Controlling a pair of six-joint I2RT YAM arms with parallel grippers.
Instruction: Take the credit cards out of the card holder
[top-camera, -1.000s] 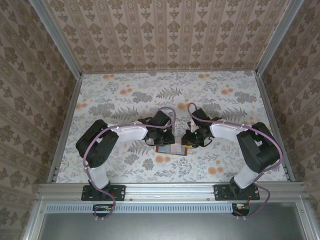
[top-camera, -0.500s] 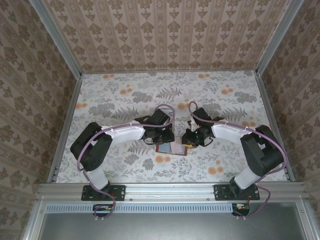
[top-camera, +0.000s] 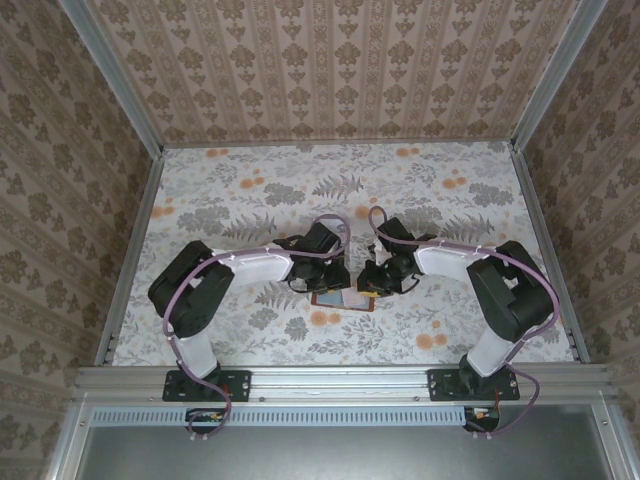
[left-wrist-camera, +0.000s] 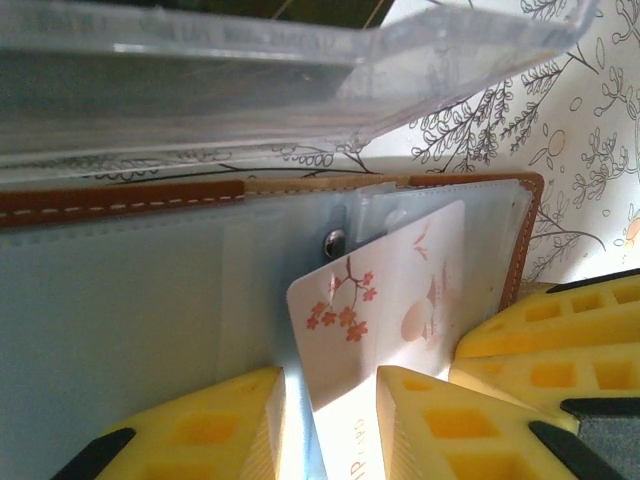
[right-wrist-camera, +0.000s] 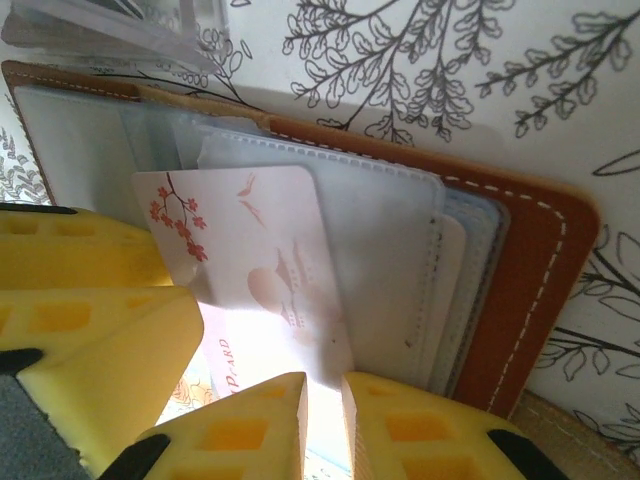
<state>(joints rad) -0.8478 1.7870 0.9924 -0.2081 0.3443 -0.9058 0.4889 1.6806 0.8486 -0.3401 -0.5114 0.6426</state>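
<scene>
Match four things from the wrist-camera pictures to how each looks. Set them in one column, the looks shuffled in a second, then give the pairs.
Column one:
1. card
2. card holder
3. tray
4. table cover

Column two:
A. see-through plastic
B. white with leaf drawings
C. reddish-brown with pale stitching
D. pale with pink blossoms

Pairs: 1-D, 2-C, 3-A, 4-B

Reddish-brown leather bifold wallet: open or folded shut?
Open, spread flat: the reddish-brown leather bifold wallet shows its grey inner pockets face up, a white blossom-print card sticking partly out.
</scene>
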